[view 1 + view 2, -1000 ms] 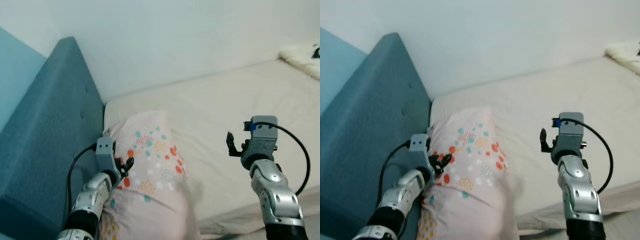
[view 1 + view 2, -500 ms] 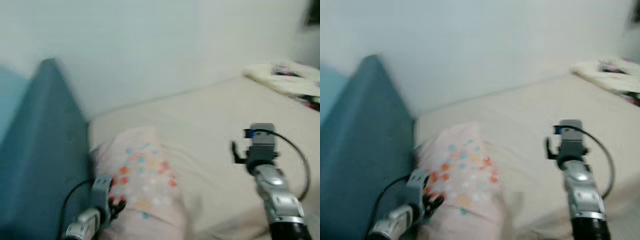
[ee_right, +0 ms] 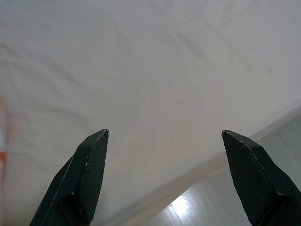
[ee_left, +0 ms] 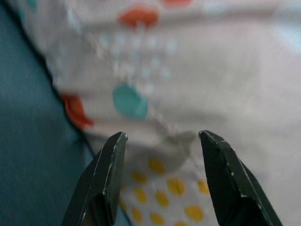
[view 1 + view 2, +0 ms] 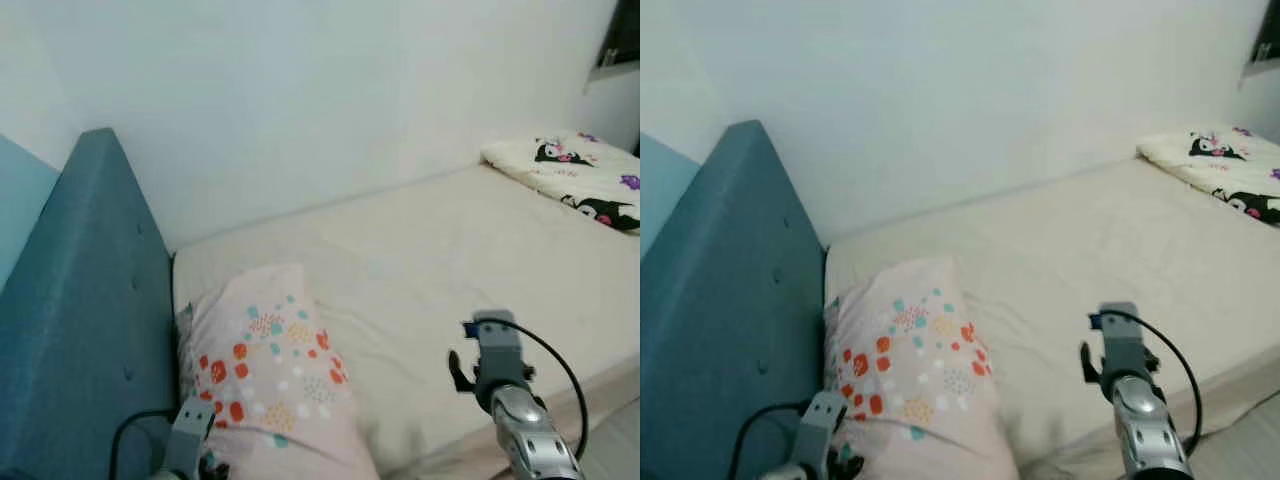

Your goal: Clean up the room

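Since a second ago the camera has swung up and away, so both arms now sit much lower in the head views and more of the far end of the bed shows up.

So the pale pink pillow with orange, teal and yellow dots (image 5: pixel 265 375) lies on the cream-sheeted mattress (image 5: pixel 440 260), pushed right up against the padded teal fabric headboard (image 5: pixel 85 300). The left gripper (image 4: pixel 162 141) is down at the pillow's near corner on the headboard side; the wrist view shows its two black fingers (image 4: pixel 106 176) spread apart with a fold of the pillow's edge between them, not clamped on anything as far as I can see.

The right gripper (image 3: pixel 164 136) hovers over the bare sheet on the other side of the pillow, well apart from it, fingers wide open and empty, with the mattress edge and a strip of shiny pale floor (image 3: pixel 235 188) below. A white cartoon-print pillow (image 5: pixel 565 165) sits at the far end of the bed from the dotted pillow, near the white wall (image 5: pixel 300 90).
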